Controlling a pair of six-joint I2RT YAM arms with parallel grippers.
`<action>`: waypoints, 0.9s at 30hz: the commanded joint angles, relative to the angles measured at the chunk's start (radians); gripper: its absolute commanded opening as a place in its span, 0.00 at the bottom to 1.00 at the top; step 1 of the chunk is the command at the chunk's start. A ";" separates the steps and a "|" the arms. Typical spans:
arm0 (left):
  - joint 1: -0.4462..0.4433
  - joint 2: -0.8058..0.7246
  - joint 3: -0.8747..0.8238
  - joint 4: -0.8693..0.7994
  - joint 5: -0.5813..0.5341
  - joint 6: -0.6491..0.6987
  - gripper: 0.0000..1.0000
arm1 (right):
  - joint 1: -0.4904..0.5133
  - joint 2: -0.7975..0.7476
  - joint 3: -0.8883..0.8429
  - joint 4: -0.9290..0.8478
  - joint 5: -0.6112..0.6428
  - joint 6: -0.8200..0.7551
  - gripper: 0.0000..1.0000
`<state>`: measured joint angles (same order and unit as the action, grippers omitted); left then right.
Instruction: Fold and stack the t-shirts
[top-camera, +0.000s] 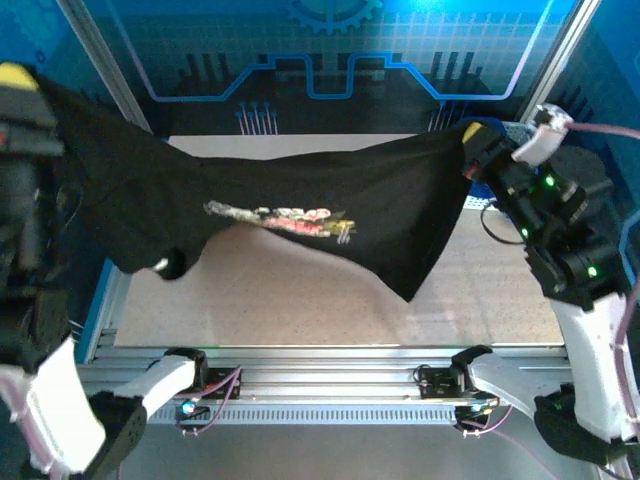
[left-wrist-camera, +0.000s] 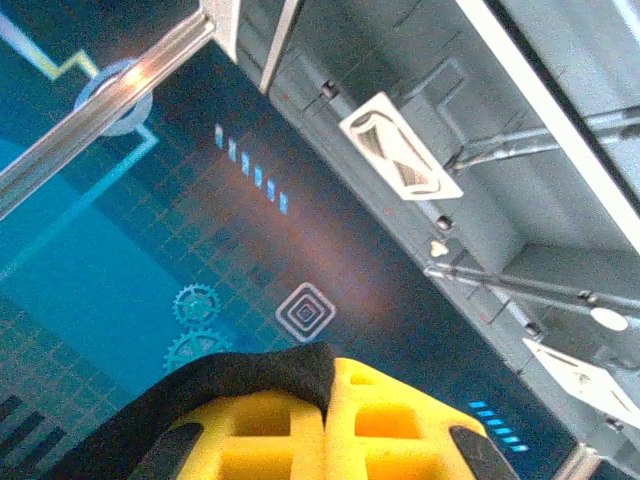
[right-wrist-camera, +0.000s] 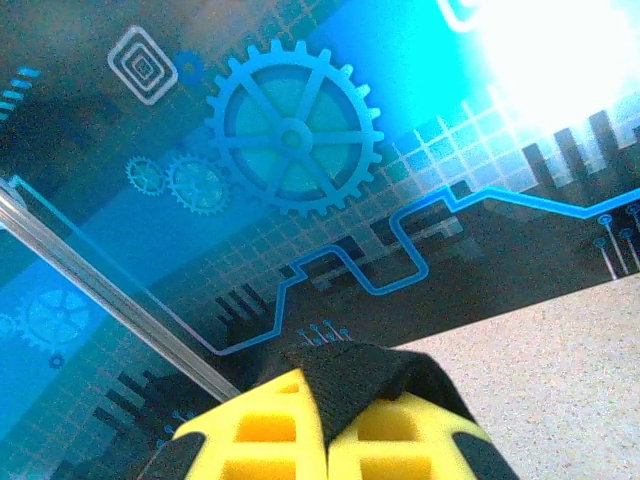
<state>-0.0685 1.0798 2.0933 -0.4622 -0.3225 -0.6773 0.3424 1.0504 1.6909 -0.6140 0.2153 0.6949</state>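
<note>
Two holds on black t-shirt (top-camera: 300, 205): left gripper (left-wrist-camera: 327, 405) pinches left end, right gripper (right-wrist-camera: 322, 415) pinches right end. Step: stretching it out. Next, likely: lay flat on table (top-camera: 300, 305).

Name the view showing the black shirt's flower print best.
Top external: the black t-shirt hangs spread out, flower print facing up. The wrist views give a pinched black edge in the left gripper and right gripper.
</note>
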 joint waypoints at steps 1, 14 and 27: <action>-0.001 0.241 0.038 -0.041 0.021 0.034 0.00 | -0.045 0.151 0.029 0.041 -0.081 0.025 0.00; 0.242 0.821 0.466 0.129 0.541 -0.246 0.00 | -0.208 0.755 0.562 0.133 -0.364 0.085 0.00; 0.274 0.460 0.430 0.332 0.481 -0.302 0.00 | -0.400 0.743 0.829 0.012 -0.418 0.201 0.00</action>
<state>0.1940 1.6497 2.6091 -0.2394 0.1593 -0.9485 -0.0326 1.8217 2.5420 -0.5903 -0.1589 0.8532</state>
